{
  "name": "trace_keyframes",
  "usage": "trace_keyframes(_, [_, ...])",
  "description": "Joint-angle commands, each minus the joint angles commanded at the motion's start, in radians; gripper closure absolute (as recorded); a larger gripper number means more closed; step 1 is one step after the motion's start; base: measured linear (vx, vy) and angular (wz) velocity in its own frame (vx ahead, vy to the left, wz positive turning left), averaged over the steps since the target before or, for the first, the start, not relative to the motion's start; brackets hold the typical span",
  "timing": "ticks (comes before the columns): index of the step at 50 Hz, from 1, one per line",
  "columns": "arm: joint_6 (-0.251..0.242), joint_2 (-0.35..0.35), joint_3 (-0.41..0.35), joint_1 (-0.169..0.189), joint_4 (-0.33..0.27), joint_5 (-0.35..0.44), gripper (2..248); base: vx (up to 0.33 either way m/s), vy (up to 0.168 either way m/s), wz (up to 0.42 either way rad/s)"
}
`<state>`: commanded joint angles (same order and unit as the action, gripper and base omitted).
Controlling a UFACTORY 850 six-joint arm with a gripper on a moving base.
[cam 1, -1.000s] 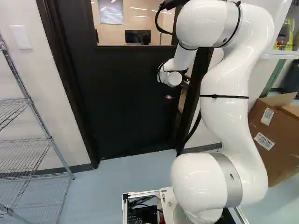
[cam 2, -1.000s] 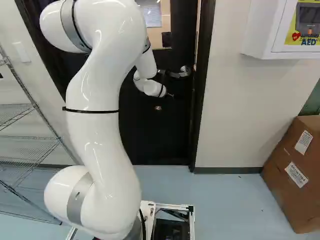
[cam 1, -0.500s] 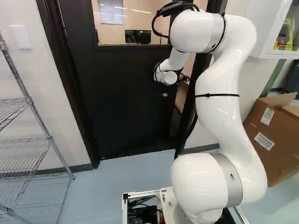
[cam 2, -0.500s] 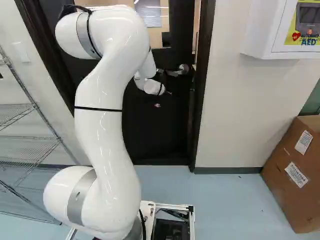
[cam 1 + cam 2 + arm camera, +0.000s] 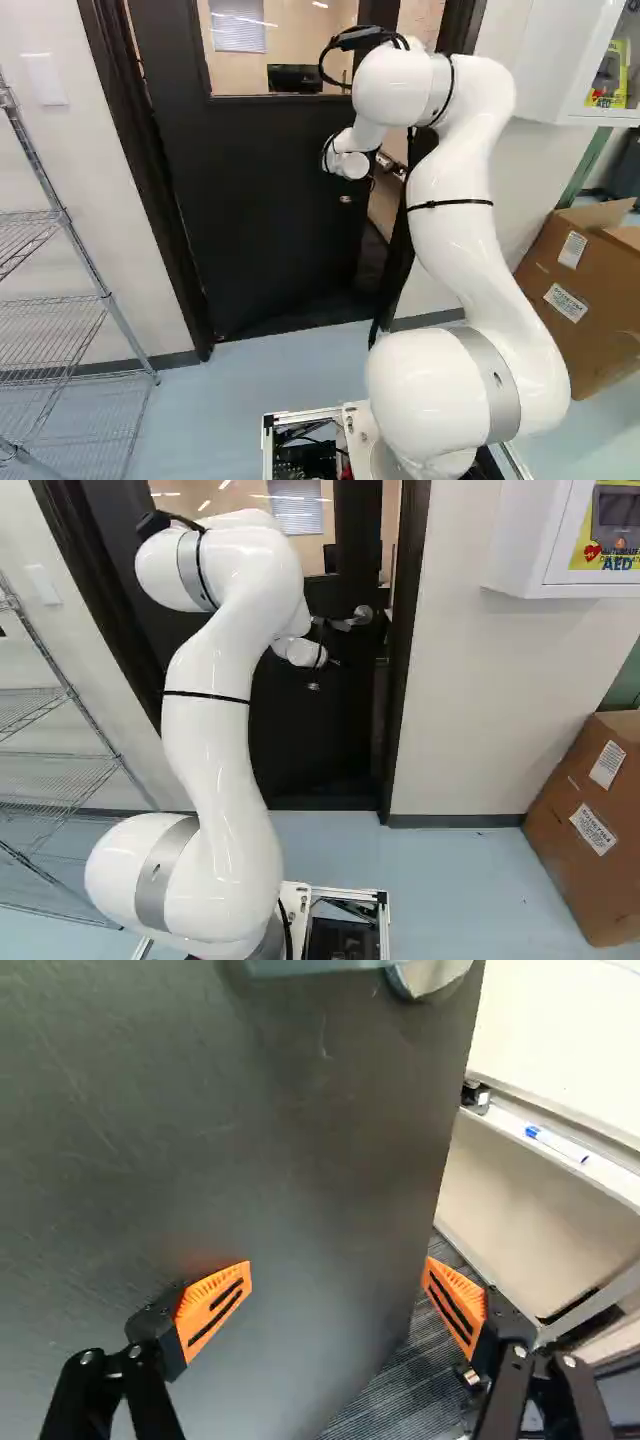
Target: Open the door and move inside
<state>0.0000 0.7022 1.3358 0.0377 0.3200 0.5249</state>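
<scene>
- I see a wire rack [image 5: 70, 300] at the left of the left base view. I must not let my arm [image 5: 455, 205] bump it.
- Next comes the dark door [image 5: 250, 190], right ahead of my base. It is a bit open and leans away from me, into the next room. I think it is heavy and stiff, so it should swing all in one piece.
- Its window [image 5: 300, 45] may be glass, so I would not poke there.
- My gripper [image 5: 338, 1268] is spread wide and has hold of nothing. One finger is over the door's face and the other is out past its free edge. I cannot tell if either one touches.
- The door handle [image 5: 362, 615] is smooth, hard metal, and fingers might slip on it. I don't think I need to grab it now. I would push flat on the door, low by the free edge, far from the hinge side. A slow push is best, as the door may swing back.
- Past that edge is the gap. I think it is too thin for my base to go in.
- A white wall box [image 5: 530, 540] has a bright sign with print on it.
- Last, a brown box [image 5: 570, 850] has white labels [image 5: 607, 765] with small print.
</scene>
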Motion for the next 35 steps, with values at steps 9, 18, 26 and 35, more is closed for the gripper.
trace_keyframes(9, [0.000, 0.026, 0.036, -0.011, 0.000, 0.000, 3, 0.000, 0.000, 0.000])
trace_keyframes(18, [0.000, 0.017, 0.024, -0.019, 0.000, 0.000, 3, 0.000, 0.000, 0.000])
trace_keyframes(26, [0.000, 0.002, 0.003, -0.027, 0.000, 0.000, 3, 0.000, 0.000, 0.000])
trace_keyframes(35, [0.000, -0.014, -0.019, -0.038, -0.021, 0.000, 3, 0.000, 0.000, 0.000])
